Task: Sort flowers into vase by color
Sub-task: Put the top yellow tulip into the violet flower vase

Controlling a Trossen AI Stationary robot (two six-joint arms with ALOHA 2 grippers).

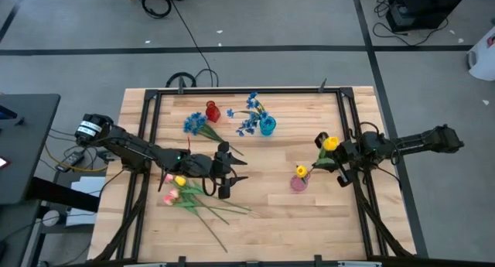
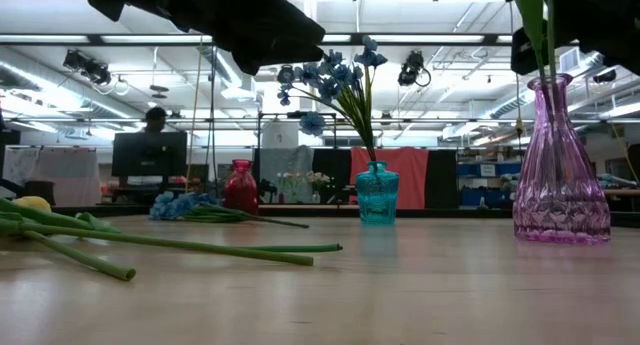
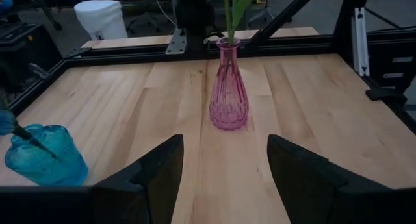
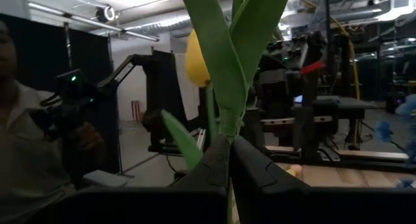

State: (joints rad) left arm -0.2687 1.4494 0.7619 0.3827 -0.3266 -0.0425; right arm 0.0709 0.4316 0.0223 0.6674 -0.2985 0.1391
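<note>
A yellow tulip [image 1: 330, 144] is being gripped by its green stem between the clenched fingers of the right gripper [image 1: 341, 160], which is being held above the right part of the table [image 1: 309, 220], just beside the pink vase [image 1: 298, 182]. In the right wrist view the stem and leaves [image 4: 224, 68] are being pinched upright between the two dark fingers [image 4: 214, 165], with the yellow bloom behind the leaves. A second yellow tulip [image 1: 302, 172] is being carried in the pink vase, its stem rising out of the neck in the left wrist view. The left gripper [image 1: 232, 171] is being held released, fingers spread wide and grasping nothing, over the middle of the table, facing the pink vase [image 3: 228, 87]. Near the table's left front, pink and yellow tulips [image 1: 179, 191] are lying flat in a loose heap, their long green stems [image 1: 216, 213] pointing toward the front edge. Toward the back edge, a red vase [image 1: 212, 111] is standing upright, with a spray of blue blossoms [image 1: 195, 124] lying on the wood just beside it. To the right of it, a teal vase [image 1: 267, 127] is holding blue flowers [image 1: 251, 112] that are leaning toward the left. In the low view a person [image 2: 154, 118] is being seen behind a monitor [image 2: 148, 155] in the room beyond.
</note>
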